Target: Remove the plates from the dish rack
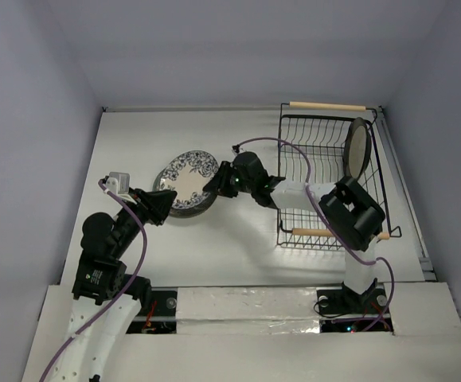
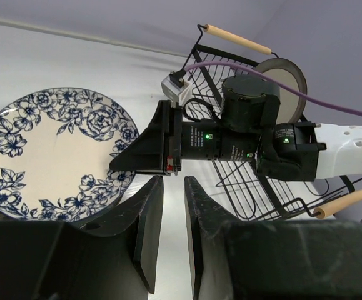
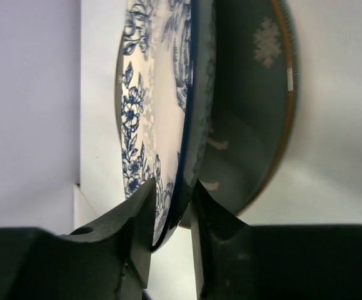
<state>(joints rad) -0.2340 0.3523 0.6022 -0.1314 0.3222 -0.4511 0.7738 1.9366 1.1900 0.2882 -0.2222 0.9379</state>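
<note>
Laboratory-type robot test cell. Identified by: plain pale enclosure walls (image 1: 31, 119) around a white table (image 1: 230, 247); left arm (image 1: 107, 239) and right arm (image 1: 357, 215) bolted side by side at the near table edge; exposed purple cable (image 2: 331, 103); lit green status lights (image 2: 206, 133) on the arm housing; kitchenware, namely dish rack (image 1: 318, 119) and floral plate (image 1: 186, 179), staged as test props.

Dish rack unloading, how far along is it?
Done: a dark patterned plate already lies on the table. In hand: the right gripper, jaws clamped on the rim of the blue-floral plate, holds it over that one. Left: one brown-rimmed plate stands upright in the dish rack.
</note>
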